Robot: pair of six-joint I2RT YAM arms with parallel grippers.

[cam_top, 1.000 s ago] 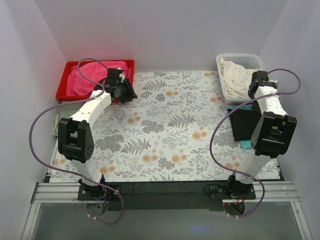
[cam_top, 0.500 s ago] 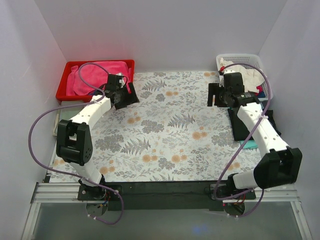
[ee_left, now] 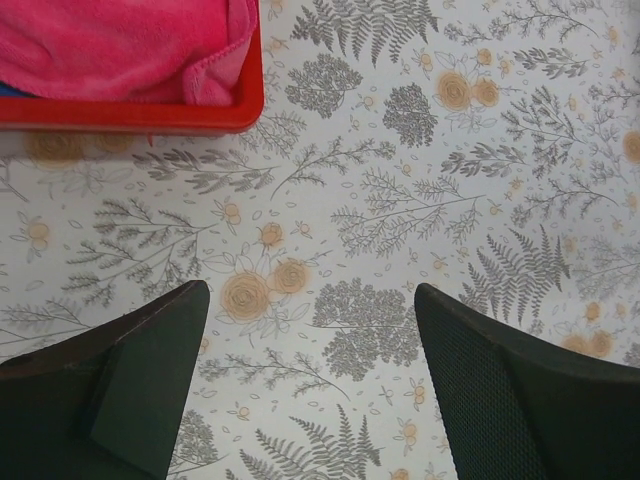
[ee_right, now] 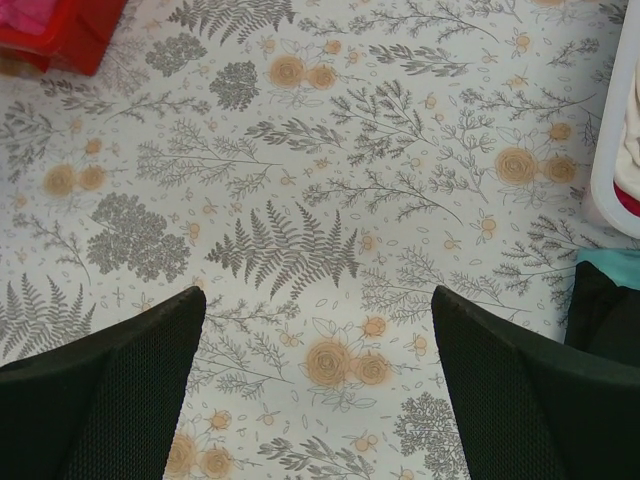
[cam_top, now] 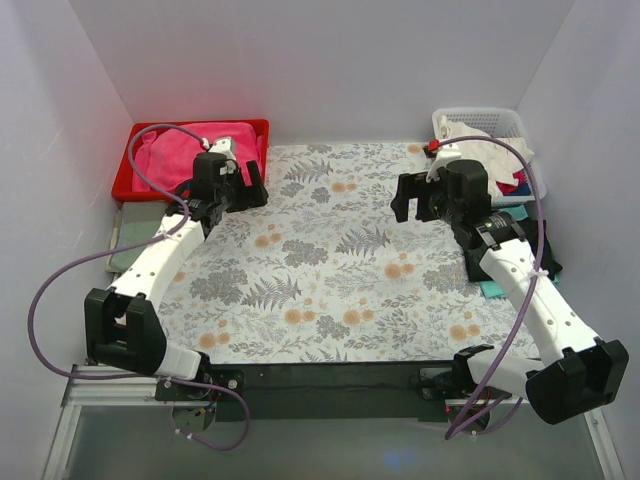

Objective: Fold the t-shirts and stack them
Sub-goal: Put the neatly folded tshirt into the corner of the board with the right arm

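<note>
Left pincer (cam_top: 238,186): jaws spread wide, nothing between them; hangs over bare floral print (ee_left: 310,300).
Right pincer (cam_top: 414,199): jaws spread wide, holding nothing; also over bare print (ee_right: 315,300).
Surface (cam_top: 320,270): floral-patterned cloth, flat; the whole stretch between the two pincers lies open.
Black t-shirt (cam_top: 476,264): folded, lying at the surface's right margin, behind and to the outer side of the right pincer, partly under that arm; its corner shows at the right edge of the right wrist view (ee_right: 605,312).
Teal t-shirt (cam_top: 490,290): beneath the black one, an edge showing at its near side; a strip is seen in the wrist view (ee_right: 612,266).
Red bin (cam_top: 192,126): just beyond the left pincer on its outer side; its near wall stands close ahead of the jaws (ee_left: 130,112).
Pink cloth (cam_top: 170,150): heaped in the red bin, one fold lapping the wall (ee_left: 100,45).
White basket (cam_top: 500,120): beyond the right pincer, to its outer side; rim visible (ee_right: 608,150); holds a cream cloth (cam_top: 480,150).
Change, left: a second ago the pincer was at the bin's near wall; it has barely moved since.
Change, right: the arm was folded above the black t-shirt by the basket; now it reaches inward, pincer over the print.
</note>
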